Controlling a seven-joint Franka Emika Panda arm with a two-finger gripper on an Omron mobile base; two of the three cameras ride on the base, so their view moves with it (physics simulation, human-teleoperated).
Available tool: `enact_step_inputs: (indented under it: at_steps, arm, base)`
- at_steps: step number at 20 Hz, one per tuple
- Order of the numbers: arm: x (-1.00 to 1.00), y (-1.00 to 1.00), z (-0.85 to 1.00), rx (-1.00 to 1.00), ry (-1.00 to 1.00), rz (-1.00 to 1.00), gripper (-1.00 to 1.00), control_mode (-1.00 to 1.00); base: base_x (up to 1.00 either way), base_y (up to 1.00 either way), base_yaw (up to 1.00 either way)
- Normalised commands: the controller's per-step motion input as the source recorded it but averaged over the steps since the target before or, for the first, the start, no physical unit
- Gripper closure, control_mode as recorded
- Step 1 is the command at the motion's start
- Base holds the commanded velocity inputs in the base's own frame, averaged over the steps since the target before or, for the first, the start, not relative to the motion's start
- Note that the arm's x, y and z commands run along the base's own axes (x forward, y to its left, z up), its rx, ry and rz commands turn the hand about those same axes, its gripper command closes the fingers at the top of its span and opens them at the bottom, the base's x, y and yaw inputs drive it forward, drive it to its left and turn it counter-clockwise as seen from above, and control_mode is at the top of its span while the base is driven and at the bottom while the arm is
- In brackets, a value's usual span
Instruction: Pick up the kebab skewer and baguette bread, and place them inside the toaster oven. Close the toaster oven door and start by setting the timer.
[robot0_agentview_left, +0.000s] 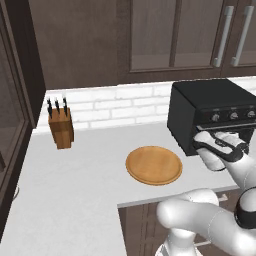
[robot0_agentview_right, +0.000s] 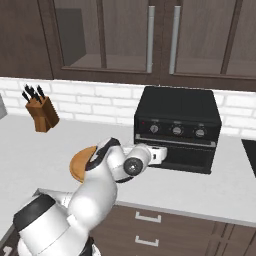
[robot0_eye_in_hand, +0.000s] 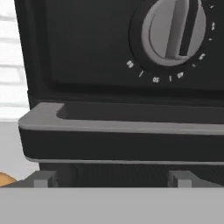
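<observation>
Our gripper is spread wide with nothing between its fingers, pressed up close to the front of the toaster oven, just below the leftmost knob. In the hand view the two grey fingertips sit at 7 and 5 o'clock, the silver door handle crosses the middle, and the knob sits at 1 o'clock. The toaster oven door looks shut. The oven stands at 3 o'clock of the round wooden plate, which is bare; we cannot find the kebab skewer or the baguette bread on the counter, so we judge them already inside. A knife block stands well apart at 9 o'clock. We judge the timer step is in hand: next we must rise to the knob, close on it and turn.
</observation>
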Motion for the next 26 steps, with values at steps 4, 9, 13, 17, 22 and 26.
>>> enact_step_inputs:
  at_steps: [4, 9, 13, 17, 22, 26]
  arm:
    - [-0.45, -0.03, 0.79, 0.00, 0.02, 0.00, -1.00, -1.00]
    - [-0.41, -0.13, 0.90, 0.00, 0.08, 0.00, -1.00, -1.00]
    - [-0.41, -0.18, 0.70, 0.00, 0.13, 0.00, -1.00, -1.00]
    - [-0.31, -0.12, 0.14, 0.00, 0.04, 0.00, -1.00, -1.00]
    - [-0.10, 0.00, -0.08, 0.00, -0.04, 0.00, -1.00, -1.00]
    - [0.00, -0.04, -0.09, 0.00, -0.16, 0.00, -1.00, -1.00]
  base:
    - [0.00, 0.00, 0.00]
    - [0.00, 0.00, 0.00]
    - [0.00, 0.00, 0.00]
    - [0.00, 0.00, 0.00]
    - [0.00, 0.00, 0.00]
    - [0.00, 0.00, 0.00]
